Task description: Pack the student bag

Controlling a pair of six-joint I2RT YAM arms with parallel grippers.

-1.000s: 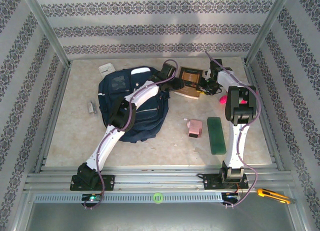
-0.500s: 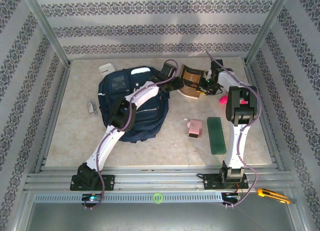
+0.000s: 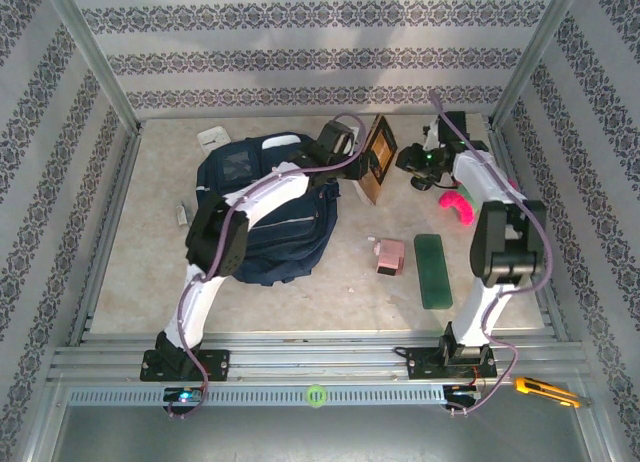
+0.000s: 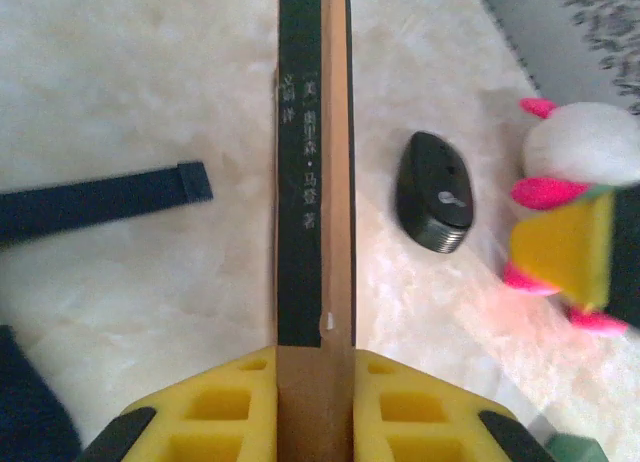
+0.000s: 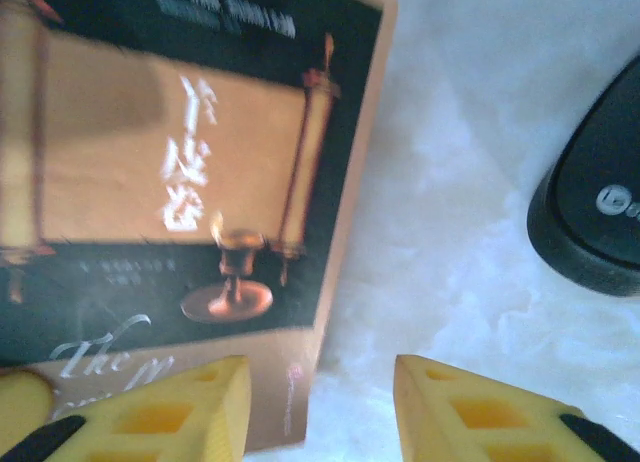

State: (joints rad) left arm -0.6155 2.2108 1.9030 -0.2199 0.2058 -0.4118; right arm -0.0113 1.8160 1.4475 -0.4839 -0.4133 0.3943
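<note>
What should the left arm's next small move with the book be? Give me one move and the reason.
Probably swing the left gripper leftward toward the student bag, keeping the book on edge. Its jaws are clamped across the book, which stands upright, and the right gripper has its jaws open beside the cover, so the left arm alone seems to hold it.

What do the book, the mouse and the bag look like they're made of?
The book: paper with a card cover, slight gloss; printed spine, thin stiff edge. The mouse: probably moulded plastic, black, soft sheen on its rounded shell. The student bag: navy woven fabric, matte; it slumps and creases.
</note>
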